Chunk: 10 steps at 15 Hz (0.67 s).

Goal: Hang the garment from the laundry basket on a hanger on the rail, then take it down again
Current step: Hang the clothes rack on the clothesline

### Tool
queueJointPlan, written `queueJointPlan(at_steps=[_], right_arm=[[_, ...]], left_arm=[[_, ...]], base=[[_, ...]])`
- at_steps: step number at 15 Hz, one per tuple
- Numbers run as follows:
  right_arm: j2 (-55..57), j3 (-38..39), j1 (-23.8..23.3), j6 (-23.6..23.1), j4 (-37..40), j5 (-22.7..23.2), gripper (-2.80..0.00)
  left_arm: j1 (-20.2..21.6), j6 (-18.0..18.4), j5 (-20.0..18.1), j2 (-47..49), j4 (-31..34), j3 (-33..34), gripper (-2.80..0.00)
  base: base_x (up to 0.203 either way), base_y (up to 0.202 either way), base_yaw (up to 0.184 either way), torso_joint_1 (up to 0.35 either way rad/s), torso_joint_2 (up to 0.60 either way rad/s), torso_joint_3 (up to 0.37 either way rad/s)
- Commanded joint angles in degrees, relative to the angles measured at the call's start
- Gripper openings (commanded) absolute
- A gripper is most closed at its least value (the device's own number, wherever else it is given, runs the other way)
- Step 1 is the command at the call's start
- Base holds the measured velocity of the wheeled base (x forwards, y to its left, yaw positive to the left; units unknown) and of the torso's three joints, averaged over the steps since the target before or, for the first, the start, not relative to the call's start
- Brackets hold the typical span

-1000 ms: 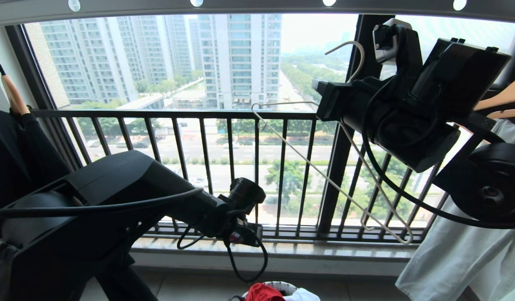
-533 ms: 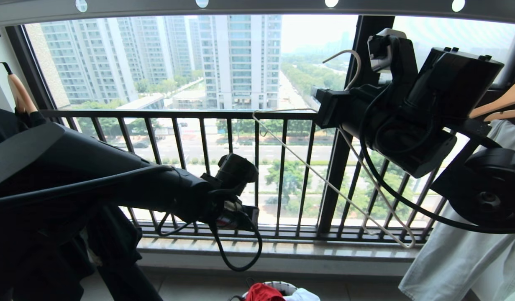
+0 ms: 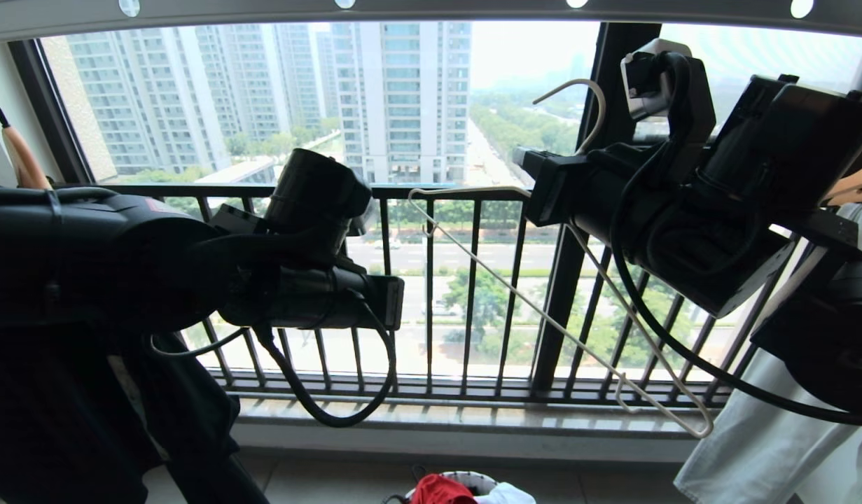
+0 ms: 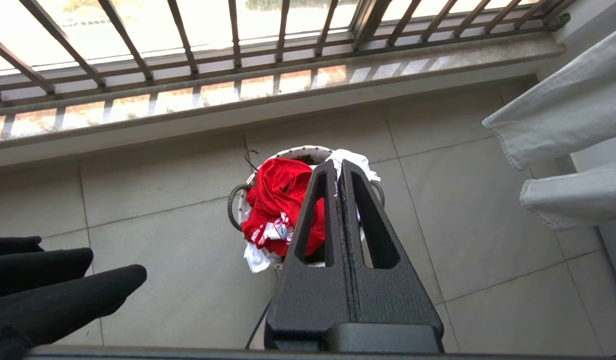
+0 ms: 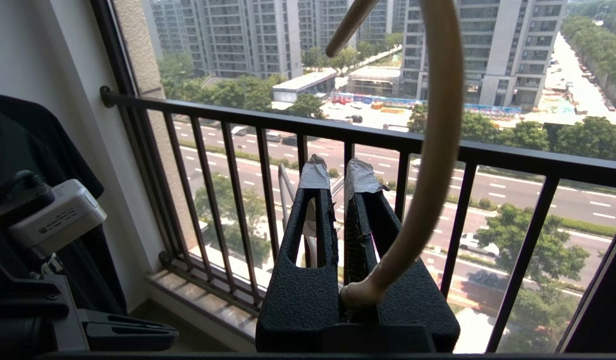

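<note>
The red garment [image 4: 277, 200] lies crumpled in the round laundry basket [image 4: 287, 151] on the floor tiles, and it also peeks in at the lower edge of the head view [image 3: 441, 490]. My left gripper [image 4: 338, 167] hangs high above the basket, shut with nothing in it; in the head view it [image 3: 392, 302] is level with the black railing. My right gripper [image 5: 338, 172] is shut on the neck of the off-white wire hanger [image 3: 543, 315]. The hanger's hook [image 5: 438, 150] curves upward below the rail [image 3: 438, 10].
A black railing [image 3: 431, 192] with vertical bars closes off the balcony ahead. A large pale grey garment [image 3: 753, 448] hangs at the right under wooden hangers [image 3: 851, 185]. A black garment [image 4: 47, 285] hangs at the left. A white shirt [image 4: 355, 160] shares the basket.
My left arm has lifted from low by the sill up to railing height. The right arm still holds the hanger in nearly the same place.
</note>
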Motion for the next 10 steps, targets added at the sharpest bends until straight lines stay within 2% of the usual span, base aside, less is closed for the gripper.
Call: queueJointPlan(at_steps=[1, 7, 10], right_arm=[[-1.93, 0.69, 0.35, 0.03, -1.82, -1.61, -2.8], [-6.85, 2.27, 1.76, -0.25, -2.34, -3.61, -2.8], [-10.3, 2.21, 1.75, -0.71, -1.47, -6.07, -2.8]], left_arm=[[-0.59, -0.28, -0.01, -5.24, -0.15, 0.06, -2.8], [1.23, -0.1, 0.11, -10.71, -0.29, -0.53, -2.8], [1.23, -0.36, -0.15, -11.68, -0.47, -0.79, -2.8]], base=[[0.0, 0.0, 0.0, 0.0, 0.0, 0.0], [0.0, 0.0, 0.0, 0.0, 0.0, 0.0], [0.0, 0.0, 0.0, 0.0, 0.0, 0.0]])
